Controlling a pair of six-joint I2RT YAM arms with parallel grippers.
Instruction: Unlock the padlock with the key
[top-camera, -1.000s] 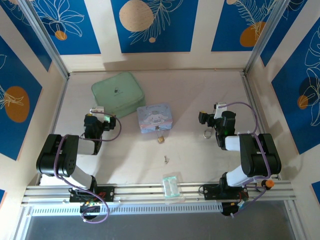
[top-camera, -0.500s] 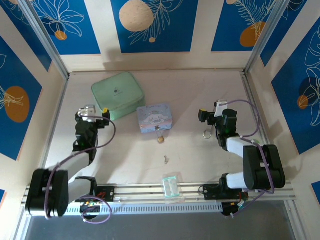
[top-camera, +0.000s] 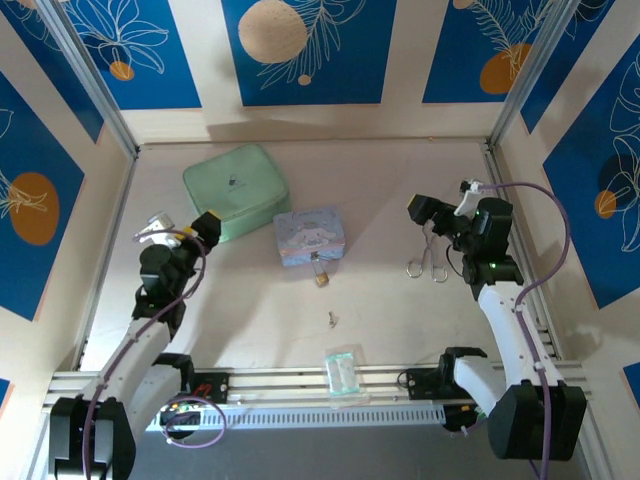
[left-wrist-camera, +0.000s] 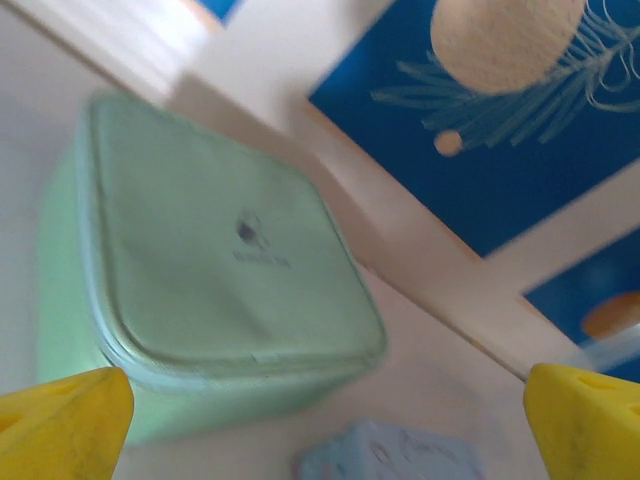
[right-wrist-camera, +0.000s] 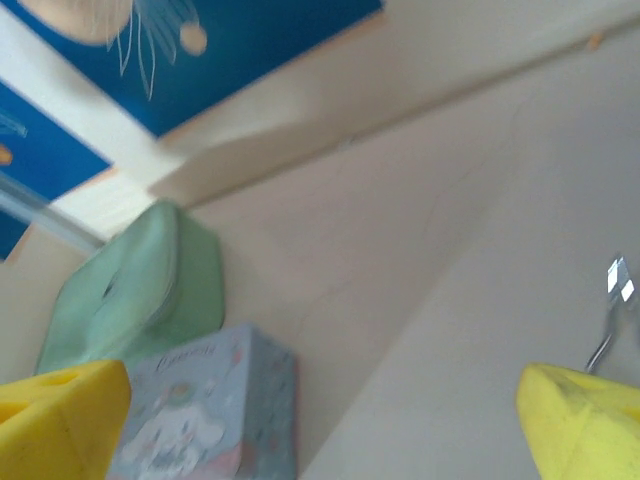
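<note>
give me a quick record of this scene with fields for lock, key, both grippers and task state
padlock: on the table, close by the near edge of the cartoon box
key: lying loose, nearer the arms than the padlock, apart from it
left gripper: open, empty, facing the green case
right gripper: open, empty
task state: key not yet picked up
</note>
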